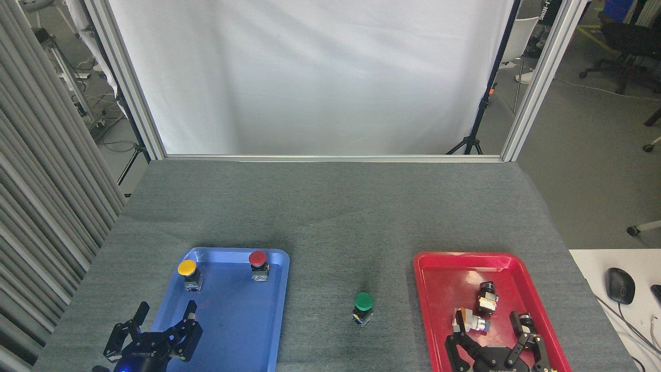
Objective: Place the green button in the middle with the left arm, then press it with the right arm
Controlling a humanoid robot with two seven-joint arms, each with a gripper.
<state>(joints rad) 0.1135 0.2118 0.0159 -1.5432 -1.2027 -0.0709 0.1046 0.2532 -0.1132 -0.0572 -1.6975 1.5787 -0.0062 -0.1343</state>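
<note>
The green button [363, 307] stands upright on the bare grey cloth, the middle [341, 279], between the two trays. Nothing touches it. My left gripper [165, 311] sits low at the bottom left over the near end of the blue tray [279, 310], fingers spread and empty. My right gripper [485, 326] is at the bottom right over the near part of the red tray [428, 305], well to the right of the button, open with nothing between its fingers.
A yellow-capped button [188, 273] and a red-capped button [258, 264] stand at the far end of the blue tray. Several loose switch parts [479, 310] lie in the red tray. A computer mouse [619, 285] rests on a white desk at the right.
</note>
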